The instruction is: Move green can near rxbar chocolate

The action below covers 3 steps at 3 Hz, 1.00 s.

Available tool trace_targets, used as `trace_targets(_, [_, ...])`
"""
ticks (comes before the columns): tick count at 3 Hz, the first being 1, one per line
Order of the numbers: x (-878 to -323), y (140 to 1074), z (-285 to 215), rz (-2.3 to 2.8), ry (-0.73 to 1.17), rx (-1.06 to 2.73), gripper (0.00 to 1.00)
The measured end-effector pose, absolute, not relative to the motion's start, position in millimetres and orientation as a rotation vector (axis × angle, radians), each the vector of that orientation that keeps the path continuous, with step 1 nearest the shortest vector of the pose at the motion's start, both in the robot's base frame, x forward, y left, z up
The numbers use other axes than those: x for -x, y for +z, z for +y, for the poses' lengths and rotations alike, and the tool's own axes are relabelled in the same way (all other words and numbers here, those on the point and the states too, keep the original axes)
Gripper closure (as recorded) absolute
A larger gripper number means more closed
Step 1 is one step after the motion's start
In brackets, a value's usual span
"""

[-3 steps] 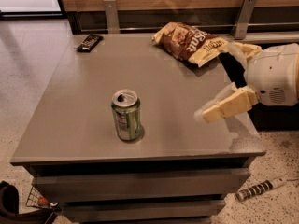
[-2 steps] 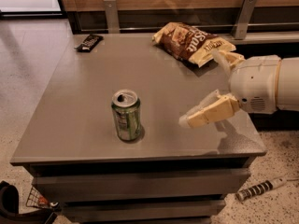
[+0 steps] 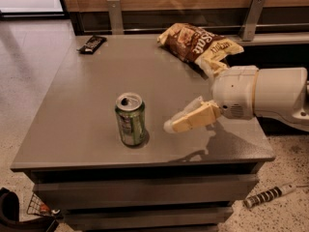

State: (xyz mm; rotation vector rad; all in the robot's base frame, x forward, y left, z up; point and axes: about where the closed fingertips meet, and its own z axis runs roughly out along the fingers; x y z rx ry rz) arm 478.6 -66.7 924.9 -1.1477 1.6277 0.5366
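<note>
The green can [image 3: 130, 119] stands upright near the front of the grey table [image 3: 87, 95], silver top and pull tab up. The rxbar chocolate [image 3: 91, 44], a small flat black bar, lies at the table's far left corner. My gripper [image 3: 177, 122] reaches in from the right on a white arm [image 3: 260, 100], its cream fingers pointing left at the can, a short gap to the can's right. It holds nothing.
A large brown-and-yellow chip bag [image 3: 198, 43] lies at the table's far right. A wall with metal brackets [image 3: 115, 13] runs behind the table. A striped tool [image 3: 268, 195] lies on the floor at the right, and a dark object [image 3: 14, 211] at the lower left.
My gripper has moved left across the table toward the can. The can, bar and bag have not moved.
</note>
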Motion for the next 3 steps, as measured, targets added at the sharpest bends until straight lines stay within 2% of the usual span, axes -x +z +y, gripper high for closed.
trace_targets(3, [-466, 894, -4, 1.535, 0.715, 1.110, 0.00])
